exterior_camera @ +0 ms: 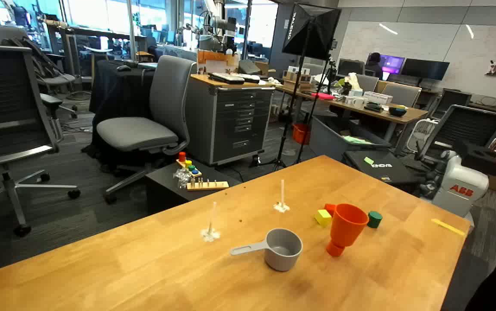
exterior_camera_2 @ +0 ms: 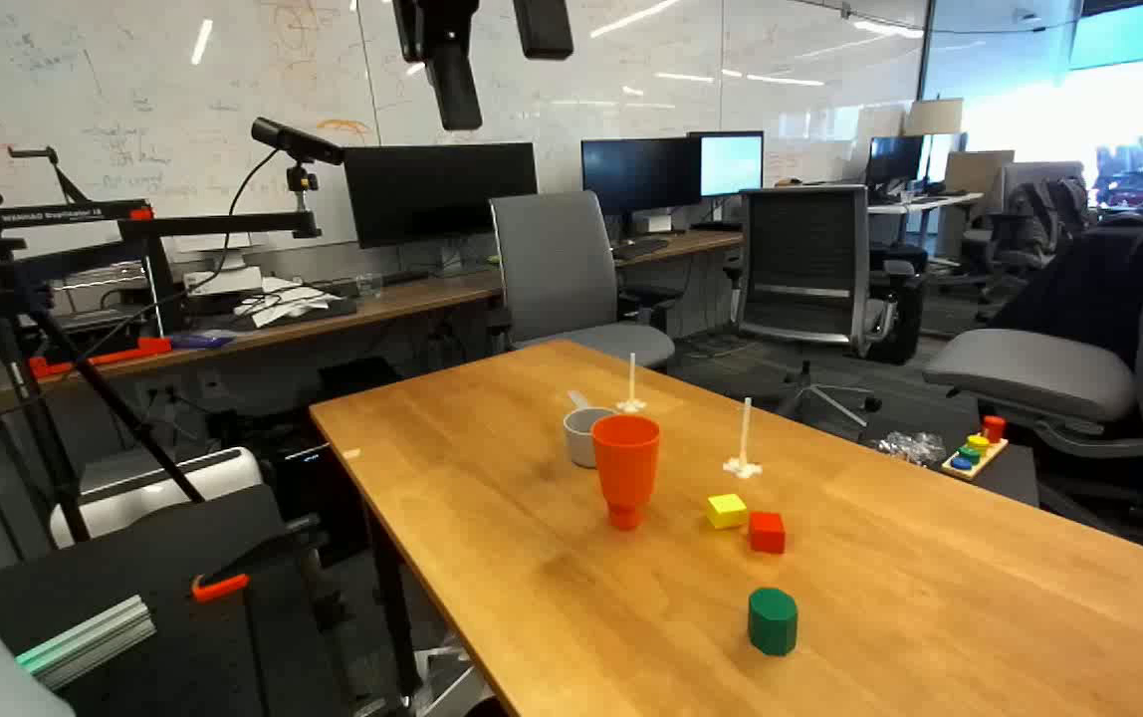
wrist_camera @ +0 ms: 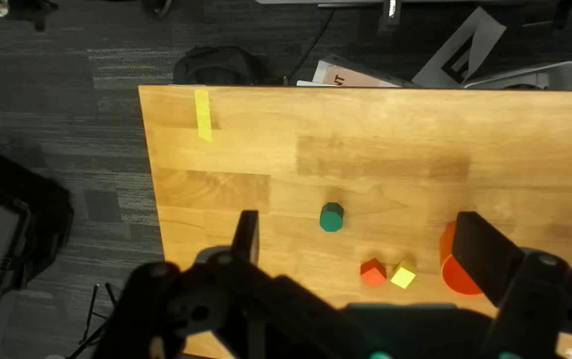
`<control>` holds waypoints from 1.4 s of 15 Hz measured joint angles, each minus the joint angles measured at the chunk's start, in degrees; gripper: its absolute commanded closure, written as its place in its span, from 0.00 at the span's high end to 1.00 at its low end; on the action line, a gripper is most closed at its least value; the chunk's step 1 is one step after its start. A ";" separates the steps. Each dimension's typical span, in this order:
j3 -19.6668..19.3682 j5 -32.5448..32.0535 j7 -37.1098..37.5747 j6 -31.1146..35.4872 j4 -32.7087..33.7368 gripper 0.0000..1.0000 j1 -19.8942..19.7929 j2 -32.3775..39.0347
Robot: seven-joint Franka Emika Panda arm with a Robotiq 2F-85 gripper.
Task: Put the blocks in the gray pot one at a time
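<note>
Wide and empty, the gripper [wrist_camera: 358, 218] hung above the table [wrist_camera: 385, 159]. Reaching a first block seemed the step; the next move called for lowering, perhaps onto the green block [wrist_camera: 331, 219], below and within the gripper's spread. Beyond sat the red block [wrist_camera: 373, 272], yellow block [wrist_camera: 403, 276], red cup [exterior_camera: 345, 230] and gray pot [exterior_camera: 281, 260].

The claw [wrist_camera: 358, 234] is spread wide, its two black fingers [wrist_camera: 488, 259] well apart: in the wrist view one stands at left, thin and almost edge-on, the other at right, broader. Dark, partly blurred linkage [wrist_camera: 201, 304] spreads across the near side. In an exterior view the claw [exterior_camera_2: 505, 90] hangs high with its fingers pointing down, slightly tilted, the left one reaching lower than the right; the top edge cuts off its upper part.
</note>
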 measured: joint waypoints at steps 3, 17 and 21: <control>0.00 0.00 0.01 0.02 0.15 1.00 0.00 -0.19; -1.66 4.36 15.73 16.13 0.14 1.00 -1.82 12.75; -2.86 6.35 22.93 26.68 3.97 1.00 -4.89 26.06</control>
